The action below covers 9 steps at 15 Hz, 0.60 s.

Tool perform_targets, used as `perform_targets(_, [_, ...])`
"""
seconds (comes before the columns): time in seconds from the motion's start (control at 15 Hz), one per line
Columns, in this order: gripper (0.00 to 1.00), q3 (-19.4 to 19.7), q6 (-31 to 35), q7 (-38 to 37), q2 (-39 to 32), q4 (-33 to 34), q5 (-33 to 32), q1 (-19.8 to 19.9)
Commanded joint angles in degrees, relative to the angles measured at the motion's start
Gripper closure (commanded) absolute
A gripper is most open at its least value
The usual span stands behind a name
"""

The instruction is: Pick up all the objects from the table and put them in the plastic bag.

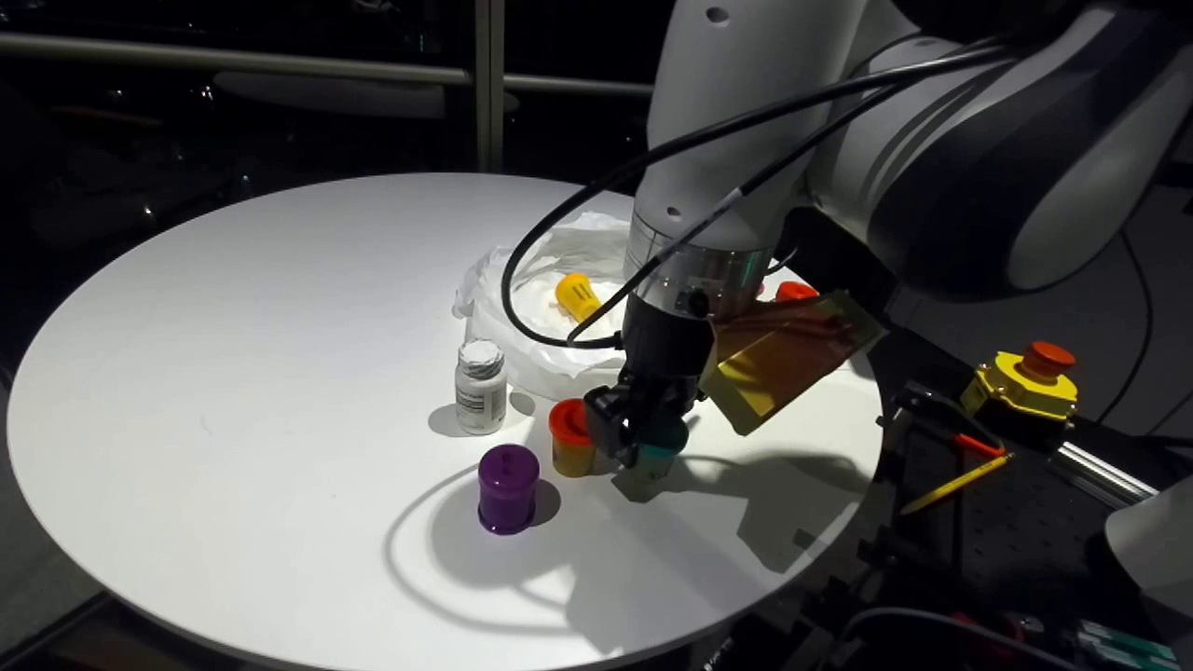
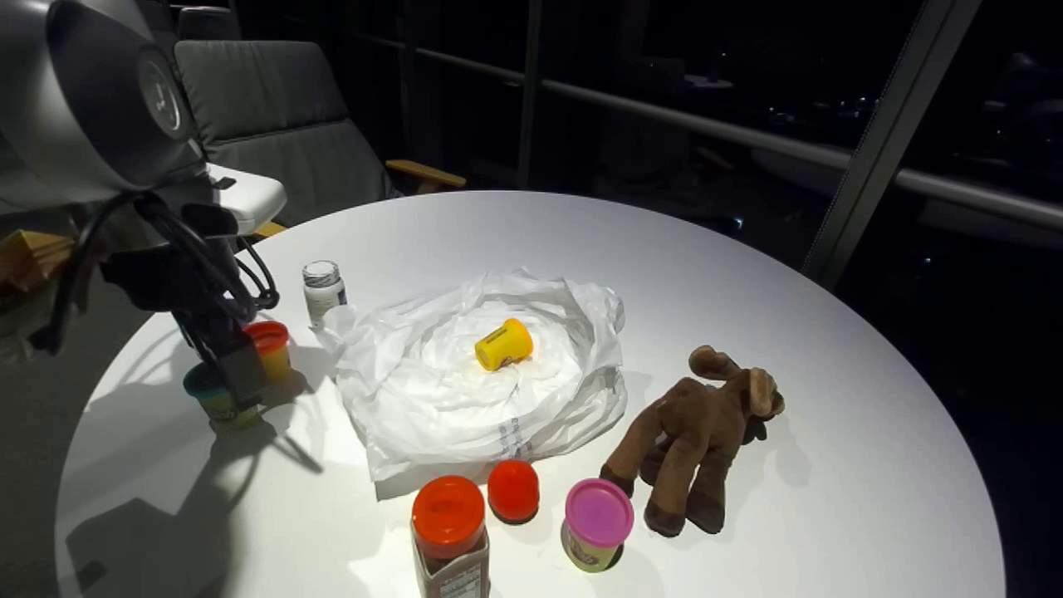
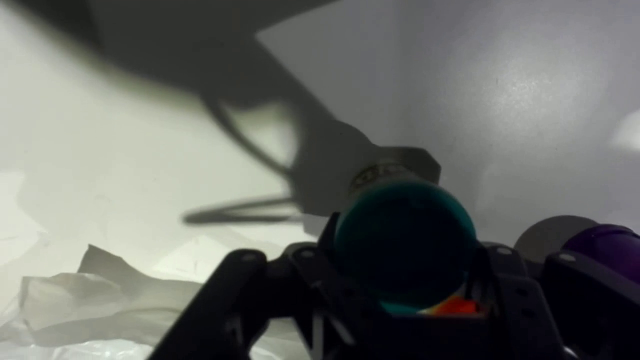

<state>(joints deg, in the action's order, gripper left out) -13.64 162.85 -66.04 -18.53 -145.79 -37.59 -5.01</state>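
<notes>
Jaws clamped on a smooth, round teal cup; near them lies the wrinkled, filmy plastic bag.

Windows: near-black panes, formed the backdrop in both exterior views. Specks of light: small, bright, scattered over the dark glass. Rail: pale bar, ran across the panes. Upright post: narrow, metallic, crossed the rail's line. Slanted post: broad, leaned across the glass at right. Pale elongated shape: showed dimly in the glass; reflection or object could not be told. Armchair: grey upholstery, tall back, horizontal seam. Armrest: light wood. Further grey back: partly hidden behind the armchair. Floor: dull grey, showed at lower left. Lighting: strong in the foreground, left the room mostly dark.
</notes>
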Motion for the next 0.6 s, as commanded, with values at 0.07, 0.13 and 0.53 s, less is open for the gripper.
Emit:
perform_targets(0.07, [0.77, -2.48, -3.84, 1.58, 10.13, -4.97, 4.17, 1.54])
perform_targets(0.13, [0.77, -3.56, -5.19, 3.76, 11.95, -5.45, 6.84, 2.39])
perform_targets(0.53, [0.77, 6.28, -17.16, 9.5, 16.52, 3.8, 10.14, -0.05])
